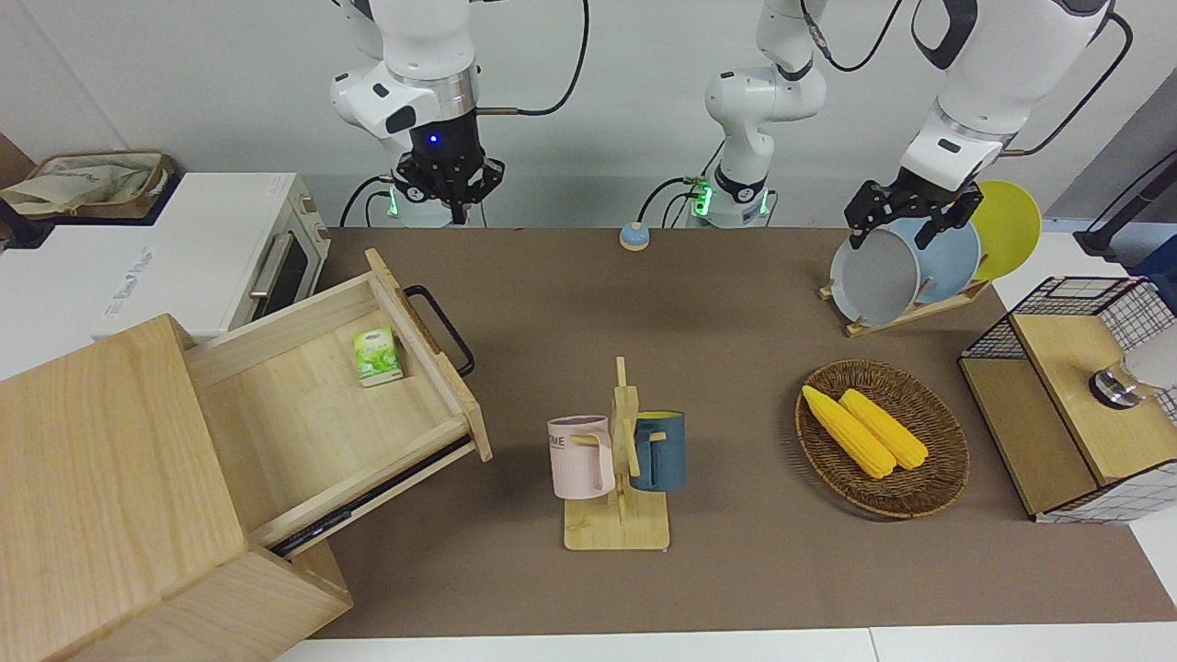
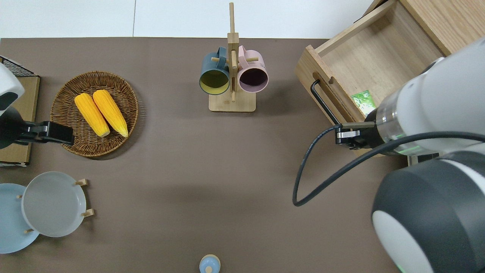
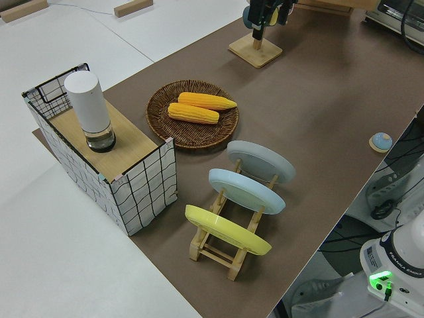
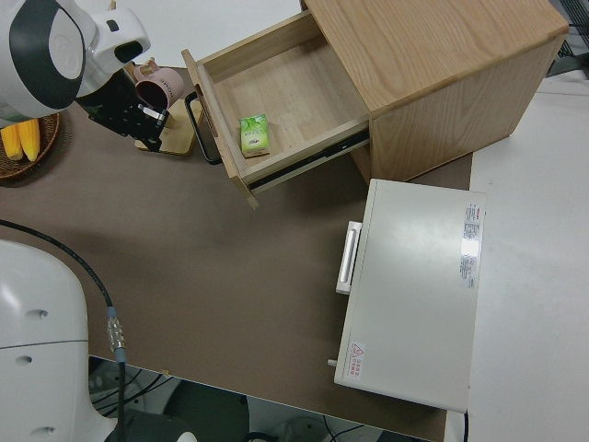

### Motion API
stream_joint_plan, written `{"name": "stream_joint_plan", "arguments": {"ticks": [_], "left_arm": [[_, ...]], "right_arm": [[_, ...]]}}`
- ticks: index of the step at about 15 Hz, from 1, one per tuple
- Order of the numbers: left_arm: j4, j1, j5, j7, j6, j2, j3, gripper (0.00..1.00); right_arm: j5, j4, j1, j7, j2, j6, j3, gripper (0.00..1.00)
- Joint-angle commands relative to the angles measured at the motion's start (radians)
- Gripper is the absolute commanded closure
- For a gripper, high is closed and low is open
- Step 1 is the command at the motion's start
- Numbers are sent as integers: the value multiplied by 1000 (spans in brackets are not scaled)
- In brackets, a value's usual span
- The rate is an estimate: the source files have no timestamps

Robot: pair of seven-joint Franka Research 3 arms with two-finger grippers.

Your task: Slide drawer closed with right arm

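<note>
Wood drawer (image 1: 340, 405) open, R gripper (image 1: 448, 179) clear

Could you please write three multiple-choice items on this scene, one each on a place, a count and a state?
1. Where does the green packet lie?
A. In the open drawer
B. In the wicker basket
C. On the toaster oven

2. How many corn cobs are in the wicker basket?
A. One
B. Two
C. Four

3. What state is the drawer in?
A. Fully shut
B. Taken out and lying on the table
C. Pulled out of the cabinet

Answers:
1 A: the green packet lies on the drawer floor, just inside the front panel.
2 B: two corn cobs lie side by side in the wicker basket.
3 C: the drawer stands out from the cabinet, its black handle untouched, while the right hand hangs in the air.
</note>
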Motion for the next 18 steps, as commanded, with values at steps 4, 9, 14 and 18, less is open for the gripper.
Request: {"name": "stream_joint_plan", "arguments": {"ticks": [4,9,14,18], "left_arm": [[24,5,17,9,-20,11,-7,7],[26,5,17,9,-20,11,-7,7],[26,5,17,9,-20,11,-7,7],[26,5,17,9,-20,11,-7,7]], "right_arm": [[-13,-22,62,271,18,55,4,1000],[-27,-24,91,491,86,69,5,1000],[-16,-24,85,643,138,81,3,1000],[-7,-24,68,765,175,130,1,1000]]}}
